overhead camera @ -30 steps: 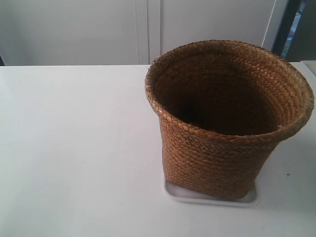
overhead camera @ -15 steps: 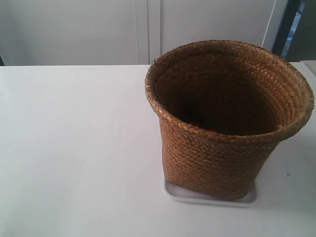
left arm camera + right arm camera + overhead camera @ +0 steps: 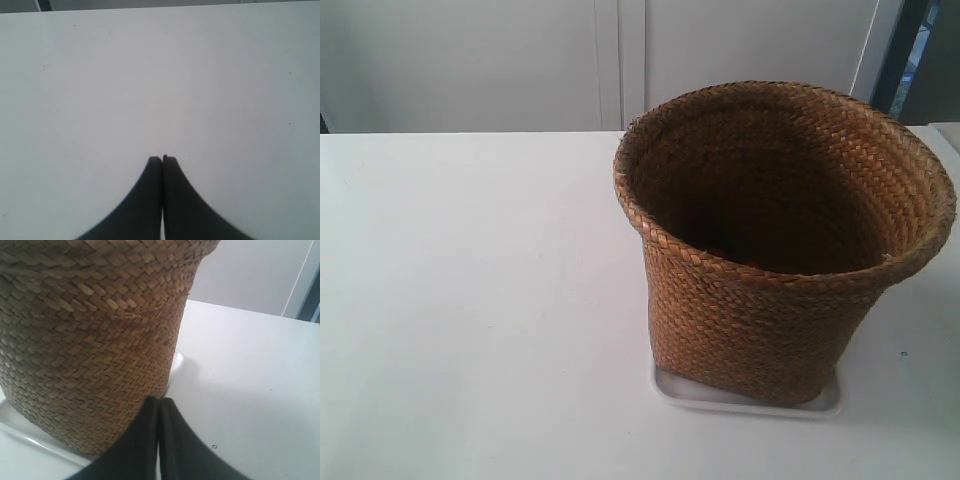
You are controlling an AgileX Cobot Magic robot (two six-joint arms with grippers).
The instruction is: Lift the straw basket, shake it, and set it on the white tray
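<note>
- the basket (image 3: 760, 310) stands upright on the tray (image 3: 750, 402), in the right half of the exterior view, with its open mouth turned partly toward the camera.
- its base covers nearly all of the tray; only a thin white strip of rim shows along the front of the base and at the two front corners.
- the basket's braided rim flares wider than its base, and the inside is dark.
- low inside the basket there is a small reddish spot (image 3: 720, 252), too dim to say what it is.
- the tray lies flat on a white table (image 3: 470, 300), whose bare top fills the left half of that view.
- behind the table stand pale panels (image 3: 500, 60); a dark strip (image 3: 910, 50) runs down at the upper right corner.
- the left gripper (image 3: 162, 160) has its two black fingers pressed together tip to tip with nothing between them; it hangs over plain table top, and only that surface lies around it.
- the right gripper (image 3: 160, 401) is clenched the same way, fingers closed on each other and grasping nothing.
- its tips sit low in front of the basket's woven side, near the base; whether they touch the weave cannot be told.
- in the right wrist view the tray's glossy rim shows beneath the basket on both sides of the base, so the basket sits inside the rim.
</note>
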